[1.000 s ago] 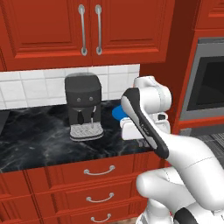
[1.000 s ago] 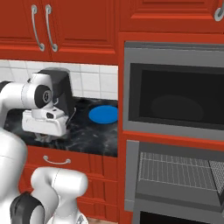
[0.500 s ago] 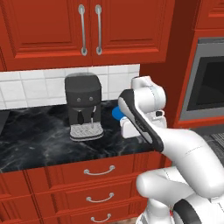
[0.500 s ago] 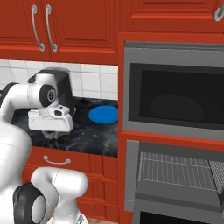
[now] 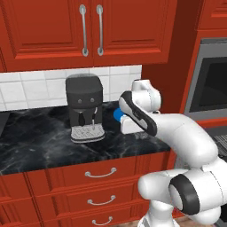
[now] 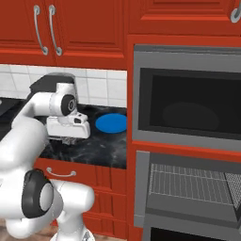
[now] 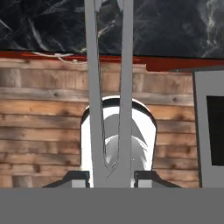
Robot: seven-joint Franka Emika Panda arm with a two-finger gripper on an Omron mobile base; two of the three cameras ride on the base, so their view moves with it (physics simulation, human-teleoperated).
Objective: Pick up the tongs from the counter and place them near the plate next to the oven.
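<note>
Set into red cabinetry at the right, the oven point(image 6: 188, 101), steel-framed with dark glass. Beside it, the glossy black marble bench point(image 5: 40, 142), carrying a dark coffee machine point(image 5: 85, 107) near the tiled wall and, between machine and oven, the blue plate point(image 6: 111, 123), lying flat and bare. Above the bench's front part, just short of the plate, the gripper point(image 6: 69, 140), pointing downward. In the hand view, the tongs point(image 7: 109, 87) held between the two dark fingers point(image 7: 75, 177), which sit close either side of the joined end, nearly closed on it; so already off the bench and carried in the air. Long axis running crosswise to the gripper's own line: joined end at the fingers, the two thin arms reaching outward, nearly parallel with a narrow gap, free tips out of frame at the top. Given the downward-pointing hand, probably held roughly level, though too slim to make out in either base view. Judged as light, stiff metal with some spring between the arms, smooth and likely slippery; not fragile. Grip at the joined end looks sensible, since squeezing there cannot collapse the arms, but leaves a long lever free to swing or twist. Best lowered gently and laid flat beside the plate, not on it.
</note>
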